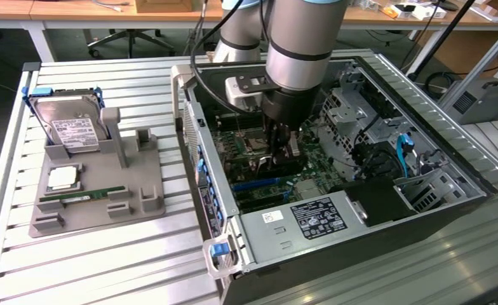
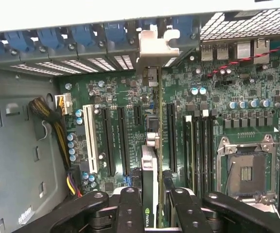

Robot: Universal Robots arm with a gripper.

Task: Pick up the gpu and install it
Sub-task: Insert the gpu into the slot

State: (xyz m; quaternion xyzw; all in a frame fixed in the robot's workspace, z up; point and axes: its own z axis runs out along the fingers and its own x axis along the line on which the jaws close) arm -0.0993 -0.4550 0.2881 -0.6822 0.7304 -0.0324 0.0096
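The gripper [image 2: 152, 204] pinches the gpu [image 2: 150, 165] edge-on just above the motherboard [image 2: 212, 121] inside the case [image 1: 258, 225]; keeping it upright and slot-aligned looks key.

gripper [image 2: 152, 206] clamps gpu [image 2: 151, 165] edge-on | over motherboard [image 2: 217, 121] slots | bracket toward case rear

gpu [image 2: 151, 194] upright, seemingly inside case [image 1: 452, 159]
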